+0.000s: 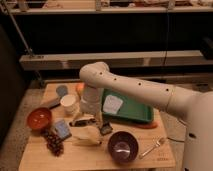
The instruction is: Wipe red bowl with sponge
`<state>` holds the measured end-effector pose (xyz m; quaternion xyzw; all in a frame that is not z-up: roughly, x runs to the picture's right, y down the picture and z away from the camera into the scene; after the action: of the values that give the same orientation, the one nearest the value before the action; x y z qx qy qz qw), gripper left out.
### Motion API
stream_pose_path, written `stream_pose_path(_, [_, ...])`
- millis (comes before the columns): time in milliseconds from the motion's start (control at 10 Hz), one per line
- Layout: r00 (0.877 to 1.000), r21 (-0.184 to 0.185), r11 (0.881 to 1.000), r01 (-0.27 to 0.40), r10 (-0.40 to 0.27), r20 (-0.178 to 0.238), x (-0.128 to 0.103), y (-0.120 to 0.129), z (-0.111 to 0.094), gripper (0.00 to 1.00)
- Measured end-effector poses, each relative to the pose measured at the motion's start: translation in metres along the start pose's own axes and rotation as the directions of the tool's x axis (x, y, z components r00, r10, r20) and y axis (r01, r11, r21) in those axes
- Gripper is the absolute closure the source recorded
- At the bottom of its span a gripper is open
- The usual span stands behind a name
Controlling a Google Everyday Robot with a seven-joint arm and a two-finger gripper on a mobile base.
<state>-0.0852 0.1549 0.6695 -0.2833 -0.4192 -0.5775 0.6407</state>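
The red bowl (39, 118) sits at the left edge of the wooden table (165, 152), upright and empty. The sponge (62, 128), a small light-blue pad, lies flat just right of the bowl and a little nearer the front. My gripper (94, 123) hangs from the white arm (130, 86), pointing down well above the table's middle. It is to the right of the sponge and apart from it, and nowhere near the bowl.
A white cup (69, 103) and a grey-blue dish (61, 90) stand behind the sponge. A green tray (134, 113) holding a white square piece (113, 104) is at the right. A purple bowl (123, 146), a fork (152, 147) and grapes (52, 141) lie at the front.
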Motion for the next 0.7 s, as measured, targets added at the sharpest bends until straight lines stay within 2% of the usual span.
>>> stream_pose_path(500, [1.000, -0.007, 1.000, 0.000, 0.000, -0.008, 0.001, 0.000, -0.001, 0.27])
stream_pose_path(600, [1.000, -0.031, 1.000, -0.004, 0.003, -0.030, 0.004, 0.001, -0.002, 0.27])
stream_pose_path(700, [0.997, -0.070, 0.998, -0.007, 0.002, -0.075, 0.011, -0.003, -0.005, 0.27])
